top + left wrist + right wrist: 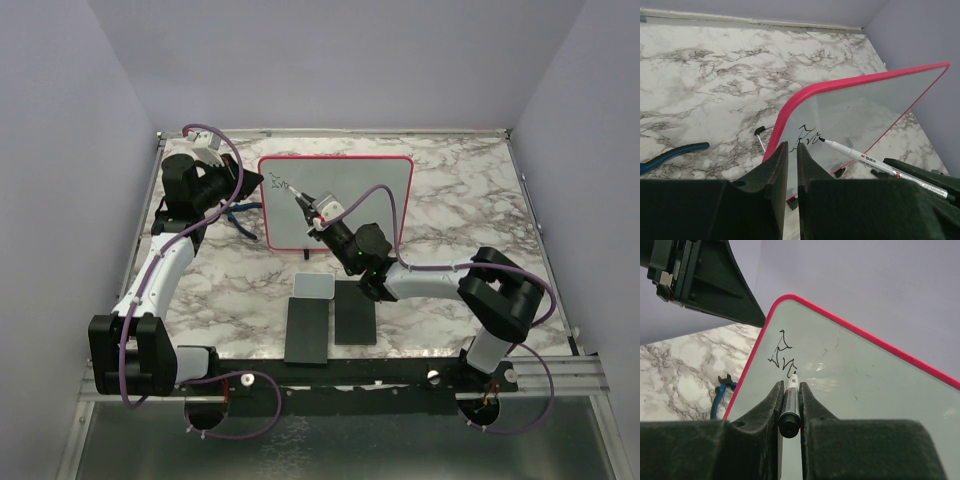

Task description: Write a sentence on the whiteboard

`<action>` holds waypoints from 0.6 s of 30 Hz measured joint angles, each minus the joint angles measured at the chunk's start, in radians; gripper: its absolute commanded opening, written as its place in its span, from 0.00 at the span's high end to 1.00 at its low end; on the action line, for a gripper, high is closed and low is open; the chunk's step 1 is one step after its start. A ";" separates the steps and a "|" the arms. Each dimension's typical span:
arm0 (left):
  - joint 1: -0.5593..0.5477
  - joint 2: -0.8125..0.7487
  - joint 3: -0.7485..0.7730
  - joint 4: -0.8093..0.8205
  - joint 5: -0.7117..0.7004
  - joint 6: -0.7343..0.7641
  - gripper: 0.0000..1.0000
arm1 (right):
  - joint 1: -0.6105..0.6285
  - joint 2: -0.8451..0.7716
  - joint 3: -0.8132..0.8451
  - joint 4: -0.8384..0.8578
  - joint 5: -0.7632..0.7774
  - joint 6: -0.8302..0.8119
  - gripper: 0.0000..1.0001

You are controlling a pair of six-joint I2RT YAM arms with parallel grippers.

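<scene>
**Board upright on the table, left gripper shut beside its left rim, marker at the writing**

The board point(370, 195) point(865, 105) point(865, 385) stands upright, tilted slightly back, towards the far side of the marble table point(450, 190). Its face is turned to the arms, and one black foot point(305, 255) shows below its lower rim.

The left gripper point(248, 203) point(792, 146) is shut beside the board's left rim. The pink edge is not between its fingers.

The right gripper point(322, 212) point(790, 386) is clenched on a white marker point(303, 199) point(860, 155) point(791, 400) held lengthwise between its fingers. The marker's dark tip rests at the board's face, at the right end of the writing.

The writing point(277, 183) point(807, 136) point(781, 354) is a few thin dark strokes in the board's upper left corner. It is too small to read.

Blue-handled pliers point(240, 222) point(670, 155) point(720, 390) lie on the table just left of the board, below the left gripper.

In front of the board a small grey-white pad point(313, 286) lies flat. Two black slabs point(306, 330) point(355, 313) lie side by side just nearer the arm bases, the left one touching the pad's near edge.
</scene>
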 measured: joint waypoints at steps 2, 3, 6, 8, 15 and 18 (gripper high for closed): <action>0.000 0.000 0.000 0.000 0.000 0.000 0.87 | 0.000 0.000 -0.007 0.000 0.001 0.003 0.99; 0.000 0.000 0.000 0.000 0.000 0.000 0.87 | 0.000 0.000 -0.010 0.000 0.001 0.004 0.99; 0.000 0.000 0.000 0.000 0.000 0.000 0.87 | 0.000 0.000 -0.021 0.000 0.001 0.011 0.99; 0.000 0.000 0.000 0.000 0.000 0.000 0.87 | 0.000 0.000 -0.027 0.000 0.001 0.013 0.99; 0.000 0.000 0.000 0.000 0.000 0.000 0.87 | 0.000 0.000 -0.031 0.000 0.005 0.017 0.99; 0.000 0.000 0.000 0.000 0.000 0.000 0.87 | 0.000 -0.003 -0.031 -0.001 0.003 0.017 0.99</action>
